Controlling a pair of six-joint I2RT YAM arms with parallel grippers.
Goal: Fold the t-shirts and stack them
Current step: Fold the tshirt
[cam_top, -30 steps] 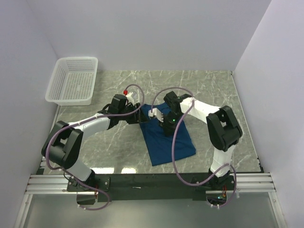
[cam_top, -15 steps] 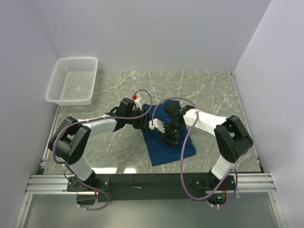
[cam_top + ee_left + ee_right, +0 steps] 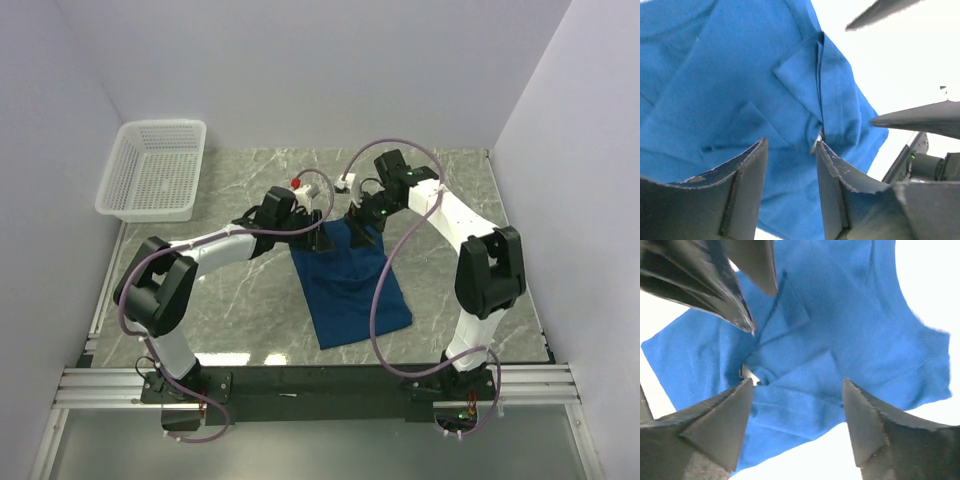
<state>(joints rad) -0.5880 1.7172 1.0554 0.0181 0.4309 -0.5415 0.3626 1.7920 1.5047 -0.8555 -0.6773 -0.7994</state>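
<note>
T-shirt (image 3: pixel 350 290), one, dark blue, on marble table (image 3: pixel 245 315); one white basket (image 3: pixel 147 208)

The left end effector (image 3: pixel 791 144), fingers parted, hovers over the blue t-shirt (image 3: pixel 740 75).

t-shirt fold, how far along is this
Done: the t-shirt lies on the table, already folded into a long narrow panel. In hand: the left gripper and right gripper hover open over its far end, holding nothing. Left: probably a crosswise fold into a compact packet for stacking.
</note>
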